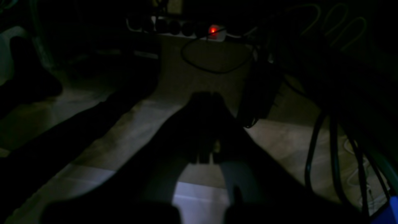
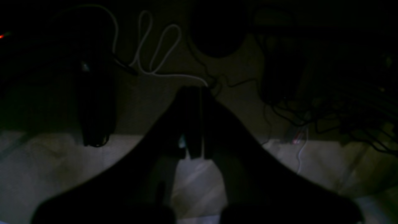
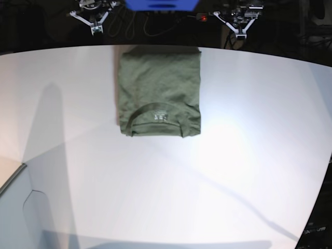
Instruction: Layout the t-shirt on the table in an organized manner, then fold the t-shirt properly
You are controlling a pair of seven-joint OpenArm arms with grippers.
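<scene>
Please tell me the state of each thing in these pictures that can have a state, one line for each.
Olive-green cotton t-shirt: folded into a compact rectangle, collar and neck label on top, lying flat.
Large white table: carries only the shirt at its far edge.
Left gripper: shut, holding nothing, retracted beyond the table.
Right gripper: shut, holding nothing, retracted beyond the table.
White power strip: red light on.

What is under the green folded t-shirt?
The olive-green folded cotton t-shirt lies flat on the smooth white table. Only table shows around it; whatever lies beneath is covered by cloth.
</scene>
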